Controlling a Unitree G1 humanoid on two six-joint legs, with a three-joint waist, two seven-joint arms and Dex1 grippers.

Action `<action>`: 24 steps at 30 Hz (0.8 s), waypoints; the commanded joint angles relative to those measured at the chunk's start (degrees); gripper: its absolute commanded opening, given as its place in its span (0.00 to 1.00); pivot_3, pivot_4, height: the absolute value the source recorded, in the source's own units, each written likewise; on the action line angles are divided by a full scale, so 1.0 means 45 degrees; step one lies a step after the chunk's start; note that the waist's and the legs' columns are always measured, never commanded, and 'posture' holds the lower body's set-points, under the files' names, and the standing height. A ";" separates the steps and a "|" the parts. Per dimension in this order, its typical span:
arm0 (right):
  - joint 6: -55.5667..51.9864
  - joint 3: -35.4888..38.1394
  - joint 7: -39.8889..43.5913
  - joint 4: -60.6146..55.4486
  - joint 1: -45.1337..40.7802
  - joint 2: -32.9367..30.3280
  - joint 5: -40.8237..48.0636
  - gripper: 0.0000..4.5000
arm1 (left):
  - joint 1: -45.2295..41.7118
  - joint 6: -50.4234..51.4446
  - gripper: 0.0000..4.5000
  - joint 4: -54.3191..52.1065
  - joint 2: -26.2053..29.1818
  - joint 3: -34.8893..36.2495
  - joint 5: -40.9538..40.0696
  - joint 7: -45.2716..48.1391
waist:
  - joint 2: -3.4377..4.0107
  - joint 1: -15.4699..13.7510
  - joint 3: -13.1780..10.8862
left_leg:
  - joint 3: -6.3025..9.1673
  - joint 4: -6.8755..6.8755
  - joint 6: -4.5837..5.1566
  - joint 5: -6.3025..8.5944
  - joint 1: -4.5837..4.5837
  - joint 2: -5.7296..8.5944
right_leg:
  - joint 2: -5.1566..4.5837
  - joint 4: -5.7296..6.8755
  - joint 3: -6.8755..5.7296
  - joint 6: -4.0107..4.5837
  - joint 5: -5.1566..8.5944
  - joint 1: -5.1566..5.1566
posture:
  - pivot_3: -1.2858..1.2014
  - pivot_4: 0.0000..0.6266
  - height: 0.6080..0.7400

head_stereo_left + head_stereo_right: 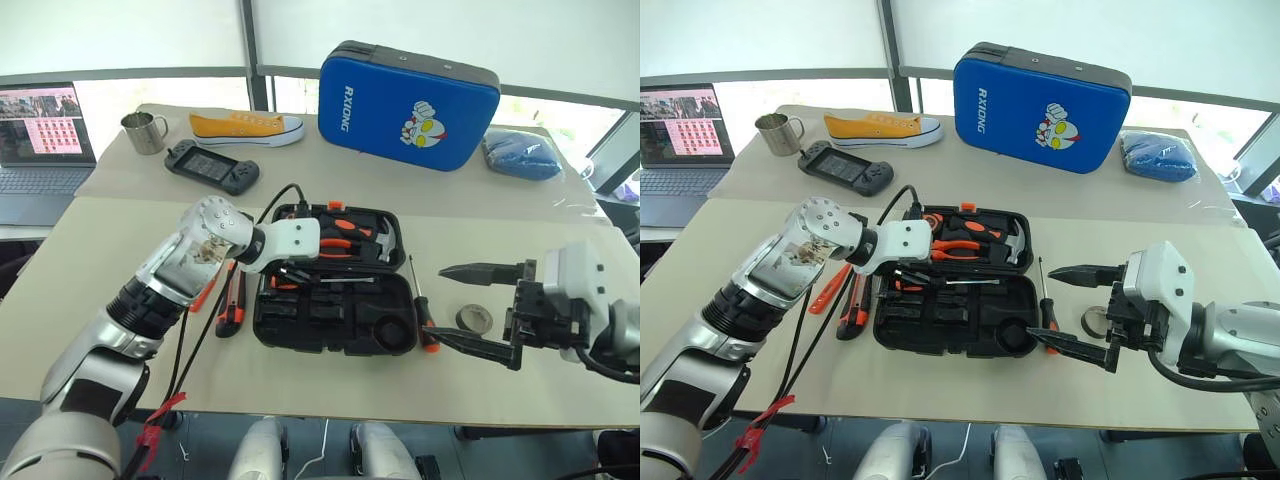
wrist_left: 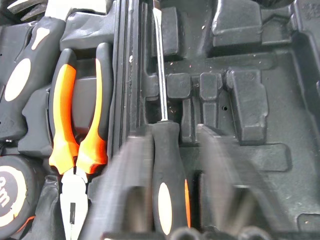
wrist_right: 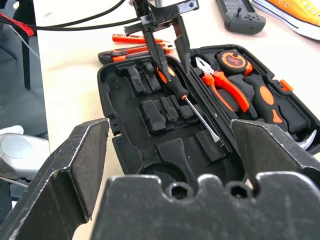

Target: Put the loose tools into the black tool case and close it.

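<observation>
The black tool case [image 1: 330, 345] lies open in the middle of the table. Pliers [image 1: 345, 232], a hammer and a tape measure sit in its far half. One screwdriver [image 2: 169, 170] lies in the near half along the hinge, and my left gripper [image 1: 293, 272] is down at its orange-and-black handle. A second screwdriver [image 1: 421, 305] lies on the table just right of the case. The utility knife [image 1: 232, 306] and the slim orange tool [image 1: 828, 288] lie left of it, partly behind my left arm. My right gripper [image 1: 440, 305] hangs open and empty right of the case.
A small round roll [image 1: 474, 318] lies by my right gripper. On the far table stand a blue cartoon case [image 1: 408, 105], a yellow shoe [image 1: 245, 125], a game controller [image 1: 212, 165], a metal mug [image 1: 145, 132] and a blue cloth [image 1: 522, 155]. A laptop [image 1: 40, 135] is far left.
</observation>
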State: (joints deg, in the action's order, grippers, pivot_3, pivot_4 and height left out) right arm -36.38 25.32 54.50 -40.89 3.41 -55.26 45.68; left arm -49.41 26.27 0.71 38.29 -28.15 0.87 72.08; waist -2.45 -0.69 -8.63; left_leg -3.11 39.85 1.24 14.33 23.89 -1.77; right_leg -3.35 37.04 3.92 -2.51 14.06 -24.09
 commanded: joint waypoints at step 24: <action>0.0075 0.0049 -0.0674 0.0172 -0.0238 -0.0083 -0.0395 1.00 | -0.0172 -0.3833 0.01 0.3646 -0.1785 -0.0970 0.2319 -0.0171 | 0.0006 -0.0042 0.0005 | -0.0004 0.0000 0.0001 0.0000 -0.0003 0.0006 | -0.0003 -0.0001 -0.0001 -0.0001 0.0000 0.0009 | 0.52 0.24 0.99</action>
State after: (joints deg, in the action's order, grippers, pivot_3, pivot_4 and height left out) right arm -36.39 25.20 52.18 -39.86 3.02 -55.47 44.06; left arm -50.79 11.86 15.38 30.98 -29.65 9.29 70.58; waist -2.42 -0.87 -8.61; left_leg -3.12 39.85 1.24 14.33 23.87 -1.73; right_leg -3.37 37.04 3.92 -2.51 14.06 -24.02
